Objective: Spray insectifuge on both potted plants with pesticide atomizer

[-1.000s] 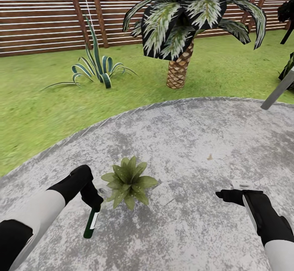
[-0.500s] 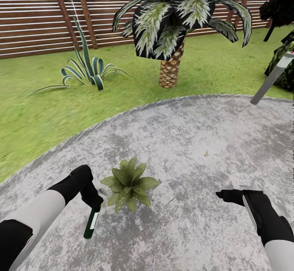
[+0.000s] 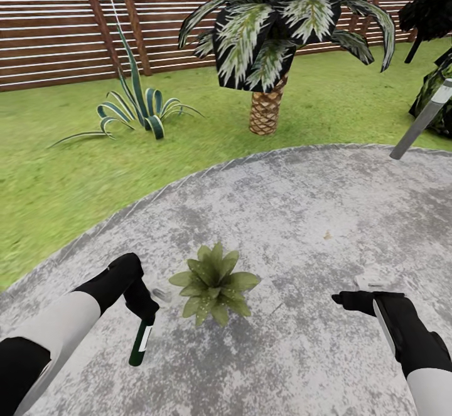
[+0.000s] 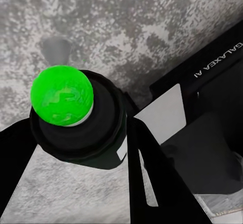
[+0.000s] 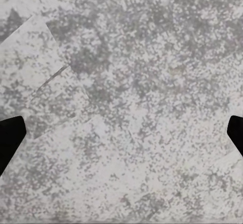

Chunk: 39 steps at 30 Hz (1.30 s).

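Grey mottled paving of the patio (image 3: 351,215) was seen to carry everything that mattered, with green lawn (image 3: 75,171) curving round its far edge up to a brown slatted fence (image 3: 56,27). One potted plant (image 3: 215,283), a low rosette of broad leaves, was set near the patio's near edge, well in from the lawn. The pesticide atomizer (image 3: 141,339), a slim dark green bottle, was held by the left gripper (image 3: 145,310), whose fingers were clamped round its upper part; its long axis was hung almost straight down, tilted slightly toward the robot. The plant lay just beside this gripper, toward the robot's right and a little farther out. The left arm was clearly the nearer one. The right gripper (image 3: 342,298) was spread wide over bare paving, with nothing held. It was judged that the bottle would need turning toward the plant.
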Motion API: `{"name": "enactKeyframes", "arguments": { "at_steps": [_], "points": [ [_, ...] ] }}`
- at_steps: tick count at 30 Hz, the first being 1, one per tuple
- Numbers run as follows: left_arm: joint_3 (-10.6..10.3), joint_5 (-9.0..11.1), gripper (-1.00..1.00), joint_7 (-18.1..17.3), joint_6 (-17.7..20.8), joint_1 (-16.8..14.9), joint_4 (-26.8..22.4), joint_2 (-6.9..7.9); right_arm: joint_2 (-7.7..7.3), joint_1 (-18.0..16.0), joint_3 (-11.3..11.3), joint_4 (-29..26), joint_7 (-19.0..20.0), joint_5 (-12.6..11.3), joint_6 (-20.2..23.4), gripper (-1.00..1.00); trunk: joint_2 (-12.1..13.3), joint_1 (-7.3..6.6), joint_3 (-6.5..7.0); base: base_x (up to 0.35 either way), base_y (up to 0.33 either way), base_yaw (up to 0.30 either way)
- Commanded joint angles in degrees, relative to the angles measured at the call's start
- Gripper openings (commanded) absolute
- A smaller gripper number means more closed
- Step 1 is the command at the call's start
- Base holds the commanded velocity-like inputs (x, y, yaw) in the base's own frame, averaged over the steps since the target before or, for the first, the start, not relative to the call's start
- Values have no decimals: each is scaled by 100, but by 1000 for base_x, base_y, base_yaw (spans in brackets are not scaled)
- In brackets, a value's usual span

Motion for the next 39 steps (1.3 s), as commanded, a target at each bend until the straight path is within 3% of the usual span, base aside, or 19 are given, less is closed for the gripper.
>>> {"name": "enactKeyframes", "arguments": {
  "at_steps": [1, 17, 29, 39],
  "points": [
    [-15, -47, -100, -57, 38, -4, -14, 2, 2, -4, -11, -10, 53, 59, 24, 100, -2, 0, -4, 125, 247, -150],
    [-15, -47, -100, -60, 38, -6, -14, 1, 6, -4, -11, -10, 54, 57, 24, 100, -2, 0, -4, 35, 41, -245],
    [-21, -47, -100, -57, 36, -6, -14, 12, 2, -4, -11, -10, 51, 57, 24, 100, -2, 0, -4, 162, 225, -17],
    [-15, -47, -100, -57, 39, -141, -14, 18, 2, -4, -11, -10, 55, 63, 24, 100, -2, 0, -4, 21, 30, 0]
  ]
}}
